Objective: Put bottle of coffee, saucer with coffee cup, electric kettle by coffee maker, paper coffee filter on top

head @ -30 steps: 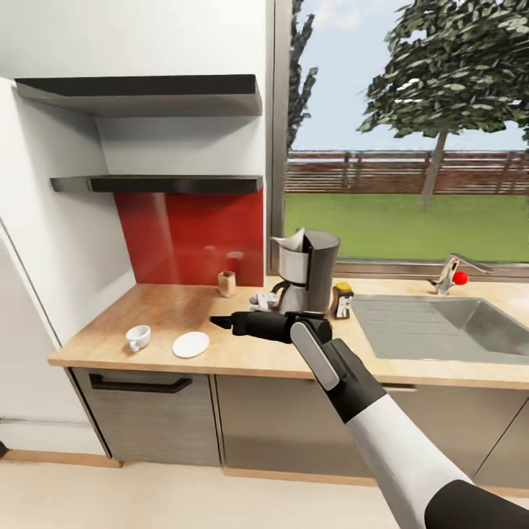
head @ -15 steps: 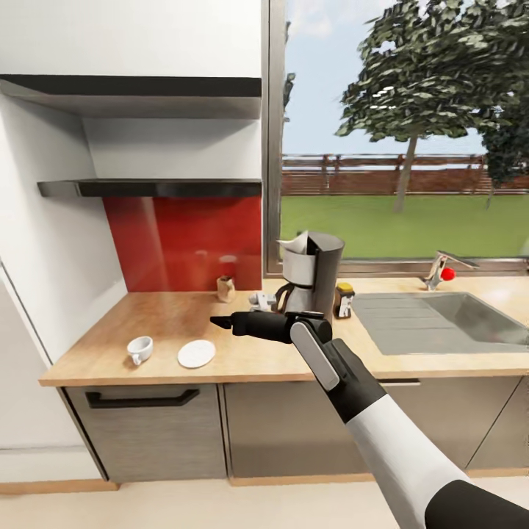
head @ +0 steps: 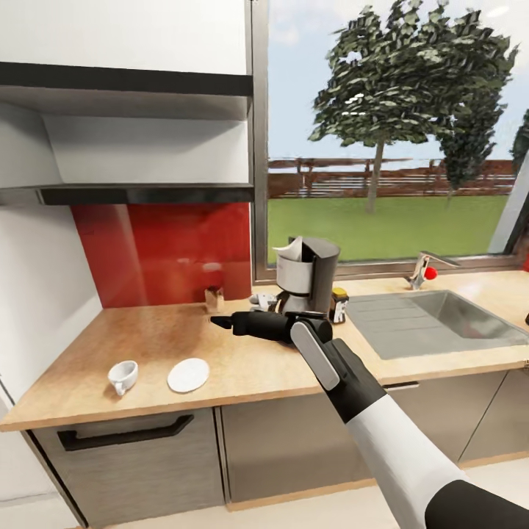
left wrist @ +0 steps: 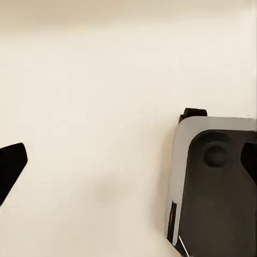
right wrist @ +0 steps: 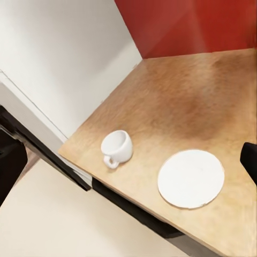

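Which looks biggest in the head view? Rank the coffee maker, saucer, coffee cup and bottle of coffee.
1. coffee maker
2. saucer
3. coffee cup, though it sits nearer the camera than the bottle
4. bottle of coffee, partly hidden behind the coffee maker

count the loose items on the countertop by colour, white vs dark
White: 3 - coffee cup, saucer, paper coffee filter
Dark: 2 - coffee maker, bottle of coffee
Total: 5

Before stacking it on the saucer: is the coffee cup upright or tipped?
Upright: the coffee cup stands on its base on the countertop, mouth facing up.
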You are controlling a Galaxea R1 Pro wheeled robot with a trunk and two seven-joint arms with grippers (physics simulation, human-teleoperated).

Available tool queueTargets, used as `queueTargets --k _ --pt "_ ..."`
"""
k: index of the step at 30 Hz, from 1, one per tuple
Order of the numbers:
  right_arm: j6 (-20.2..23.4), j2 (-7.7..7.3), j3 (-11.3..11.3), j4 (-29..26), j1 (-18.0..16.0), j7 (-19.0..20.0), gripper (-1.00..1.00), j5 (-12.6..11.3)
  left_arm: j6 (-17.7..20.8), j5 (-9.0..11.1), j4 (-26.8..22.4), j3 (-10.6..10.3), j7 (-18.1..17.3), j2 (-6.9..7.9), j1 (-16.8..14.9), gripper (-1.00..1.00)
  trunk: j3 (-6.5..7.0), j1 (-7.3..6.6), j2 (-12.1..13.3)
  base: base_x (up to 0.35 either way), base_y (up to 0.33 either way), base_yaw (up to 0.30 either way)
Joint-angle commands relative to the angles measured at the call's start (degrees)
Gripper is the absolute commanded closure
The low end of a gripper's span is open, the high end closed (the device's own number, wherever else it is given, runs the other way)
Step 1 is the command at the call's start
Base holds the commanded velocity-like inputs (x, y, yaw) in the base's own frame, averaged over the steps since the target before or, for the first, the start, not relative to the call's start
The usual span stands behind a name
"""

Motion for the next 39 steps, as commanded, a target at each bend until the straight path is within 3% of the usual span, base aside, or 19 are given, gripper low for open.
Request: queueTargets --k 1,3,6,7,10,12,15,16,17,23,27,32,33,34,36,39 --pt "0.19 -0.10 -0.04 0.02 -0.02 0.23 -1.00 0.21 -0.09 0.53 -1.83 -0.13 -0.15 -0.04 0.02 -1.00 0.02 0.03 -0.04 0.025 0.022 -0.215" --pt "0.19 -0.34 -0.06 0.02 -0.02 0.23 -1.00 0.22 -0.13 0.33 -3.80 -0.43 -1.03 -0.08 0.02 -1.00 0.12 0.03 -0.04 0.017 0.014 -0.215" --pt "0.20 -0.94 -0.05 0.10 -0.04 0.23 -1.00 0.22 -0.20 -0.22 -9.99 -1.45 -7.10 0.29 0.03 -1.00 0.27 0.03 -0.04 0.005 0.004 -0.216" --pt "0.20 -1.07 -0.07 0.19 -0.02 0.23 -1.00 0.23 -0.19 -0.33 -13.82 -1.61 -11.44 0.56 0.04 -1.00 0.32 0.03 -0.04 0.001 0.001 -0.217" --pt "0.20 -1.15 -0.08 0.26 -0.06 0.23 -1.00 0.23 -0.08 -0.45 -19.72 -1.69 -17.66 0.86 0.08 -1.00 0.47 0.03 -0.04 0.000 0.000 -0.204" --pt "0.20 -1.27 -0.15 0.28 -0.03 0.23 -1.00 0.23 0.42 -0.56 -26.22 -1.72 -26.14 1.61 0.10 -1.00 0.50 0.03 -0.04 0.000 0.000 -0.089" --pt "0.16 -1.72 -0.17 0.29 -0.02 0.23 -1.00 0.23 1.61 -0.59 -31.52 -1.57 -36.47 2.90 0.11 -1.00 0.52 0.03 -0.04 0.000 0.000 -0.042" --pt "0.14 -1.86 -0.17 0.29 -0.03 0.23 -1.00 0.23 2.64 -0.56 -32.61 -1.50 -38.66 3.19 0.09 -1.00 0.52 0.03 -0.04 0.000 0.000 -0.013" --pt "0.12 -2.07 -0.17 0.29 -0.04 0.23 -1.00 0.23 9.52 -0.55 -36.82 -1.40 -46.11 3.67 -0.67 -1.00 0.52 0.03 -0.04 0.000 0.000 -0.003" --pt "0.11 -2.12 -0.09 0.32 -0.01 0.23 -1.00 0.22 22.37 -0.38 -44.49 -1.15 -61.13 5.09 -3.68 -1.00 0.52 0.03 -0.04 0.000 0.000 0.000" --pt "0.12 -2.12 -0.09 0.42 -0.01 0.23 -1.00 0.23 31.03 -0.04 -48.14 1.08 -66.42 6.03 -6.69 -1.00 0.52 0.03 -0.04 0.000 0.000 0.000" --pt "0.18 -2.35 -0.12 0.46 -0.01 0.23 -1.00 0.23 41.43 0.06 -52.11 4.31 -69.26 6.52 -10.44 -1.00 0.52 0.03 -0.04 0.000 0.000 0.000" --pt "0.18 -3.18 -0.16 0.46 -0.01 0.23 -1.00 0.20 51.57 0.11 -56.28 5.10 -71.39 7.19 -13.96 -1.00 0.52 0.03 -0.04 0.000 0.000 0.000" --pt "0.15 -3.50 -0.18 0.44 -0.01 0.23 -1.00 0.18 53.99 0.13 -57.29 5.17 -71.73 7.30 -14.84 -1.00 0.52 0.03 -0.04 0.000 0.000 0.000" --pt "0.12 -4.31 -0.27 0.44 -0.01 0.23 -1.00 0.14 57.70 0.29 -59.68 5.24 -72.28 7.43 -17.29 -1.00 0.52 0.03 -0.04 0.000 0.000 0.000" --pt "0.11 -4.58 -0.33 0.45 -0.01 0.23 -1.00 0.14 58.81 0.72 -61.19 4.96 -72.51 7.43 -19.66 -1.00 0.52 0.03 -0.04 0.000 0.000 0.000"
